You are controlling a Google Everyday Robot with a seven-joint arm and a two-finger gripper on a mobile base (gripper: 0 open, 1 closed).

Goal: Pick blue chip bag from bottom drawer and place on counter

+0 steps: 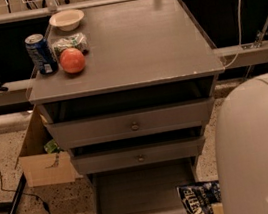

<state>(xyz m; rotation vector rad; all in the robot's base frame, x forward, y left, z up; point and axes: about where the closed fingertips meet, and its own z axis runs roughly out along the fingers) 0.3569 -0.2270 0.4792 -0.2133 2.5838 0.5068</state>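
Observation:
The blue chip bag [198,201] lies crumpled in the front right corner of the open bottom drawer [137,192], partly hidden behind the robot's white casing [262,149]. The counter [133,38] is the flat grey top of the cabinet, above two upper drawers with round knobs. The gripper is barely in view; only a bit of it shows at the chip bag, beside the white casing at the lower right.
On the counter's back left stand a blue soda can [40,54], a red apple [72,60], a green-and-white packet [69,42] and a pale bowl [66,19]. A cardboard box [41,161] and cables [44,209] are on the floor to the left.

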